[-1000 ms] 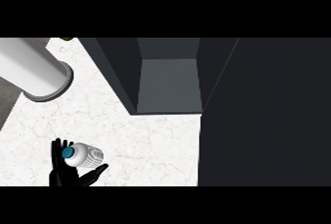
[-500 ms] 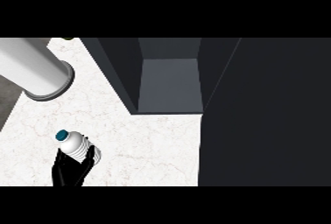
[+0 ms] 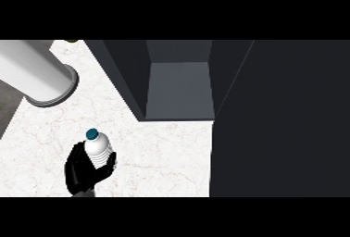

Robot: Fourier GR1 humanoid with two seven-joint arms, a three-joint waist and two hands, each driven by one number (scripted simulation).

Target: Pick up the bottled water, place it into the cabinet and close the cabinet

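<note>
The bottled water (image 3: pixel 97 148) is white with a teal cap and sits in the lower left of the head view. It tilts slightly, cap pointing away from me. My left hand (image 3: pixel 82 173) is curled round its lower part and hides the base. The dark grey cabinet (image 3: pixel 179 88) stands open ahead and to the right, and its inside shows nothing. Its open door (image 3: pixel 280 120) is a big dark panel filling the right side. My right hand does not show.
A large white cylinder (image 3: pixel 34 74) lies tilted at the upper left. White marble counter (image 3: pixel 164 157) runs between my hand and the cabinet's front edge. A small yellow-green thing (image 3: pixel 71 41) peeks in at the top edge.
My left hand has shut round the bottle. Hand and bottle have moved forward, a little nearer the cabinet, with more of the bottle's side showing.
</note>
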